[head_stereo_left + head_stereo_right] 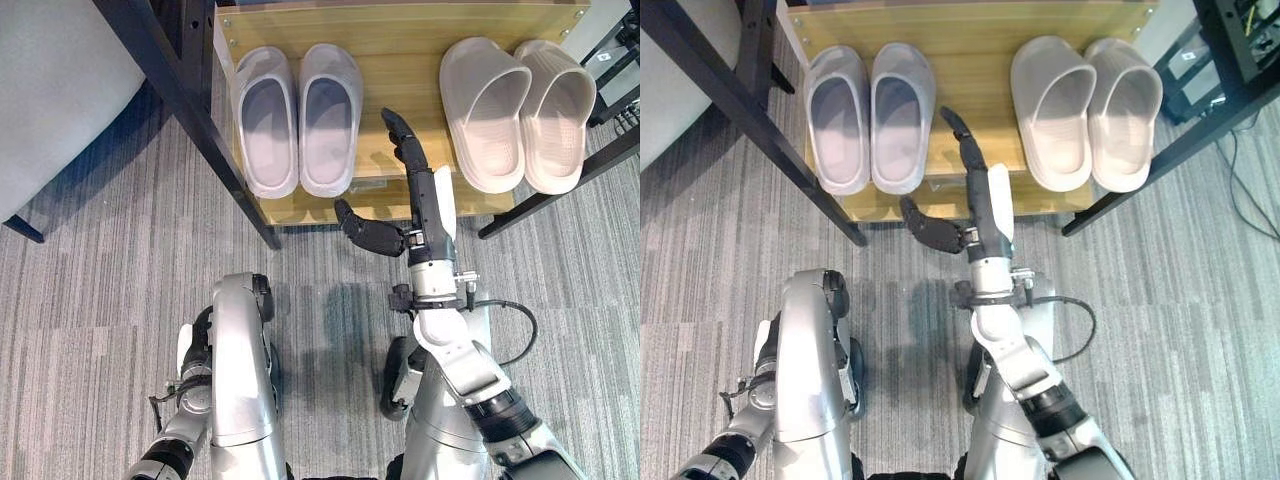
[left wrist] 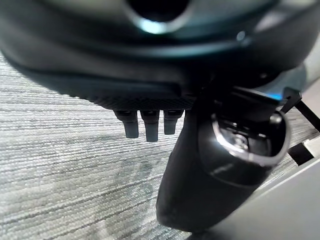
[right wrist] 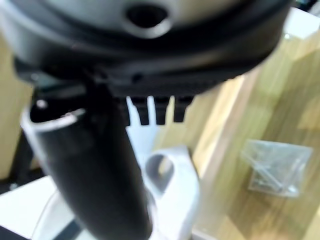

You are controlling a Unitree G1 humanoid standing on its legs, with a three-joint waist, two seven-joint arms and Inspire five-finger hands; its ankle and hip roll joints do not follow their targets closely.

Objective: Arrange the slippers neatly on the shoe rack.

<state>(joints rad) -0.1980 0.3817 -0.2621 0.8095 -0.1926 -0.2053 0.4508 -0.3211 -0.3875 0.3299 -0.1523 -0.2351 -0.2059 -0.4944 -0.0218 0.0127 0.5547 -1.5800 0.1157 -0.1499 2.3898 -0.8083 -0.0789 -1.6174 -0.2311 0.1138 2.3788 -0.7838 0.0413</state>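
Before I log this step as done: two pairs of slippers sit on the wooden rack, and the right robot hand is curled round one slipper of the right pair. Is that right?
Not quite. Both pairs, the left pair and the right pair, do sit on the wooden rack. But the right robot hand holds nothing: the left eye view shows it open, fingers straight, over the wood between the pairs.

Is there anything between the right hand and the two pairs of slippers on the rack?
Yes, a small clear plastic bag. The right hand is open over the wood of the rack, in the gap between the left pair and the right pair. It touches neither pair, and the bag lies on the rack between it and the left pair.
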